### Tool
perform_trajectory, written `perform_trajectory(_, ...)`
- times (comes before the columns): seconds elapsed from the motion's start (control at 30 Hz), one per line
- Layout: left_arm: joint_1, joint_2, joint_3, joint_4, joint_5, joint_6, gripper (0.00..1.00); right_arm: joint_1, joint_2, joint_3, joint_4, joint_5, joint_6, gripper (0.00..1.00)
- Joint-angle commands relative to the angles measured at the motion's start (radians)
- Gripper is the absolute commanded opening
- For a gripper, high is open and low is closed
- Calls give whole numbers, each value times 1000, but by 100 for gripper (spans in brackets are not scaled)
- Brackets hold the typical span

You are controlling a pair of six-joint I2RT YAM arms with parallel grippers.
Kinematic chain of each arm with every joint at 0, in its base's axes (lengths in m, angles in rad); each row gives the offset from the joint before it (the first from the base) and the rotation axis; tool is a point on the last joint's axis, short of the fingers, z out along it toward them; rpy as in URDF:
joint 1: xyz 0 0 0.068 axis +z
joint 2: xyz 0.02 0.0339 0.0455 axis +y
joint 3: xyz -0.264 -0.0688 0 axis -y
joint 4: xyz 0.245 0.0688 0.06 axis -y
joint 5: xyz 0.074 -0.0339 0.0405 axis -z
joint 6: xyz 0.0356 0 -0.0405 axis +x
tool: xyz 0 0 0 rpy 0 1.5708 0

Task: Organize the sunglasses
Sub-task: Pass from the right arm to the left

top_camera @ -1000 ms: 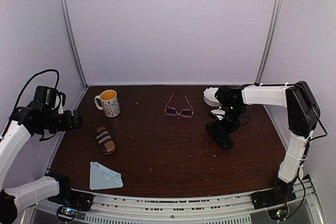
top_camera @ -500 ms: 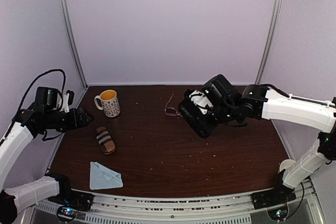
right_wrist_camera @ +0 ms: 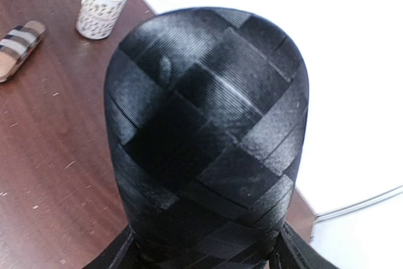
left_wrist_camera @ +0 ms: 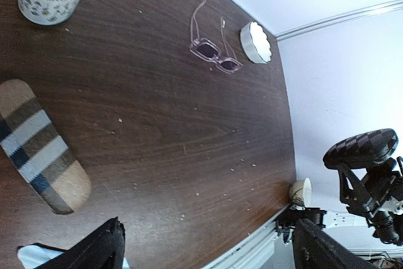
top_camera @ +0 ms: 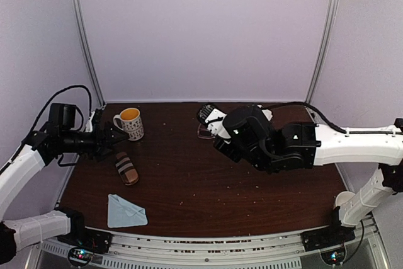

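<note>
The right claw (right_wrist_camera: 204, 253) pinches a black case (right_wrist_camera: 208, 130) by its bottom end, with one finger on each side. It holds the case up in the air, off the brown table (top_camera: 189, 187). The case has a criss-cross look and sticks straight out from the claw. The pink glasses (left_wrist_camera: 206, 49) lie flat on the table with their two thin arms folded out, and their lenses look a bit purple. From the top camera they peek out right next to the right claw, and that arm hides part of them. The claw is up in the air and does not touch them. A small white dish (left_wrist_camera: 257, 34) sits just beside the glasses, on the side away from the left claw (left_wrist_camera: 209, 223). The left claw is spread wide and has nothing between its fingers. It hangs over the table and touches nothing. The pink glasses are far ahead of it, well apart from it. A white mug (top_camera: 129, 123) with little marks on it and yellow inside stands near this claw, just ahead of its tips and a bit to one side. A tan striped case (top_camera: 126, 168) lies on the table below this claw, a little to the side. A light blue cloth (top_camera: 126, 212) lies folded on the table behind the left claw, closer to the arm bases.
</note>
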Motion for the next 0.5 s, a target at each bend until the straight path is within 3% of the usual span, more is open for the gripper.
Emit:
perform_trajectory(0.0, -91, -2, -10, 149, 59, -199, 96, 58, 39, 13, 208, 245, -208, 51)
perform_trajectory(0.2, -202, 42, -17, 335, 63, -378, 96, 123, 103, 11, 343, 316, -411, 52)
perform_trajectory(0.47, -297, 128, -2, 515, 68, -521, 98, 172, 167, 30, 445, 325, -554, 52)
